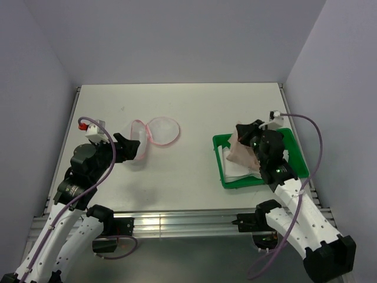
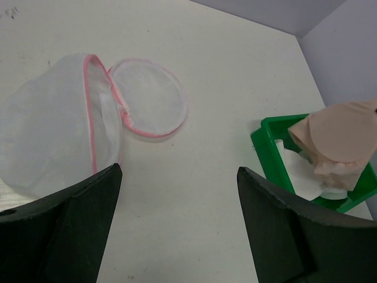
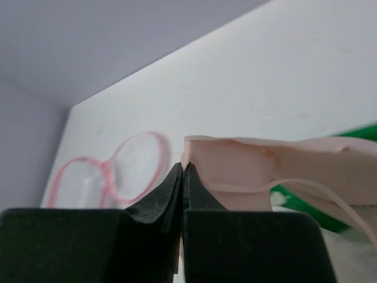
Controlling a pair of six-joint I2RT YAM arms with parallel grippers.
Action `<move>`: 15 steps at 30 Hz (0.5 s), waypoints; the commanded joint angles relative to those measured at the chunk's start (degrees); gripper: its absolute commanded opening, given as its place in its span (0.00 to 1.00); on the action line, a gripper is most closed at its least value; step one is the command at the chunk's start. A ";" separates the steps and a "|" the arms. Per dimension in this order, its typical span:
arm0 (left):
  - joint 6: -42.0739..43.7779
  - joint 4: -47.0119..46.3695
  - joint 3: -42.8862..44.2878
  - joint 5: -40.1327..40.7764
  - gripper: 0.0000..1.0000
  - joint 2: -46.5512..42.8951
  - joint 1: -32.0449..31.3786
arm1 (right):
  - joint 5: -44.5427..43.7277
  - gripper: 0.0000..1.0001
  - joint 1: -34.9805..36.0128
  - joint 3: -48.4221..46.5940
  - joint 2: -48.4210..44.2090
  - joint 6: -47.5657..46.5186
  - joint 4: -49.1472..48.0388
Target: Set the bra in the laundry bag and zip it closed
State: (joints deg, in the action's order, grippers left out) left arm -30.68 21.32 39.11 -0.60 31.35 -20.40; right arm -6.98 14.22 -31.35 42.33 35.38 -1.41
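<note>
The laundry bag (image 1: 158, 132) lies open at the table's left, its two pink-rimmed white mesh halves (image 2: 150, 100) side by side. My left gripper (image 1: 131, 147) stands open right beside the nearer half (image 2: 53, 141), with only bare table between its fingers (image 2: 179, 171). The pale peach bra (image 1: 240, 152) hangs partly lifted over the green tray (image 1: 221, 141) on the right. My right gripper (image 3: 183, 168) is shut on an edge of the bra (image 3: 235, 168), its jaws pressed together at the fabric's left corner. In the left wrist view the bra (image 2: 339, 132) rises above the tray.
White cloth (image 2: 300, 174) lies in the green tray (image 2: 271, 147) under the bra. Grey walls close in the table on three sides. A metal rail (image 1: 177, 221) runs along the near edge.
</note>
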 commanded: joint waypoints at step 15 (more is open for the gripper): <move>0.35 -1.46 0.00 0.34 0.87 1.16 0.89 | 6.29 0.87 21.38 -0.73 3.89 2.17 2.88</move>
State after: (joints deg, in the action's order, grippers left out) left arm -30.70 21.30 39.11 -0.58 32.47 -19.79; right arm 3.75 35.40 -33.80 44.40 38.11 -3.68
